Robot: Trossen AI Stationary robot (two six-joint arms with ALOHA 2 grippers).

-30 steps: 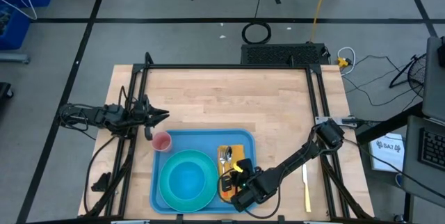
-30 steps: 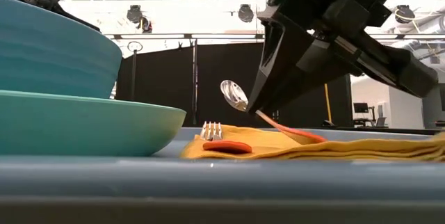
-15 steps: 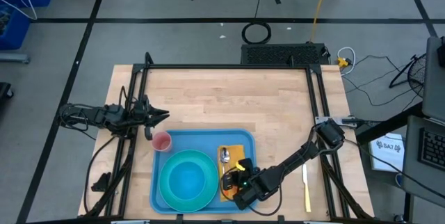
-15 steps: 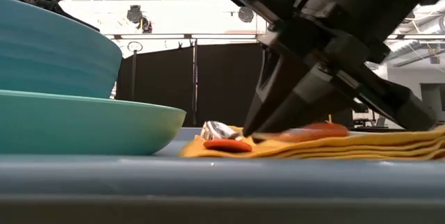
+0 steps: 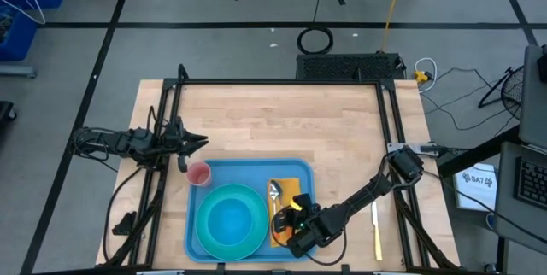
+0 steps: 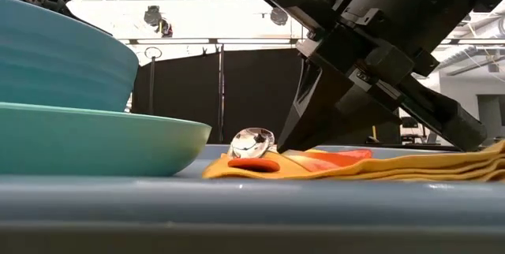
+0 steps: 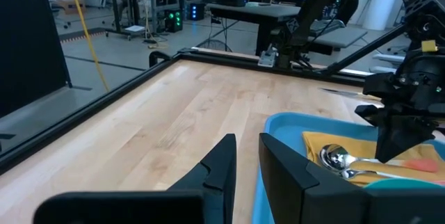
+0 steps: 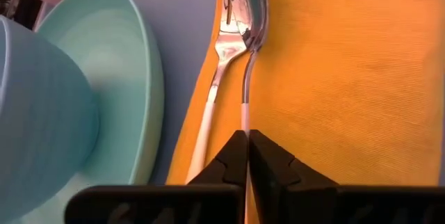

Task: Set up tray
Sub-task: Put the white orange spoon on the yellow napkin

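On the near half of the wooden counter (image 5: 282, 121) lies the light-blue tray (image 5: 248, 171), just in front of the middle. Inside it a teal plate (image 5: 229, 220) carries a blue bowl (image 6: 59, 53), and a pink cup (image 5: 198, 173) stands in the tray's far left corner. A folded yellow-orange napkin (image 8: 348, 78) covers the tray's right side, next to the plate. On the napkin's left edge a fork (image 8: 221, 57) and a spoon (image 8: 252, 15) lie side by side, their metal heads touching and pointing toward the far side of the counter. The right gripper (image 8: 247, 140) sits low over the napkin at the near end of the spoon, its jaws pressed together around the spoon's thin pale handle. In the low view the spoon's bowl rests on the napkin with the orange handle running back under the dark jaws. The left gripper (image 5: 190, 141) waits at the counter's left edge, above the surface and just beyond the tray's far left corner, its jaws a little apart and empty. A knife (image 5: 374, 225) lies on the counter to the right of the tray.
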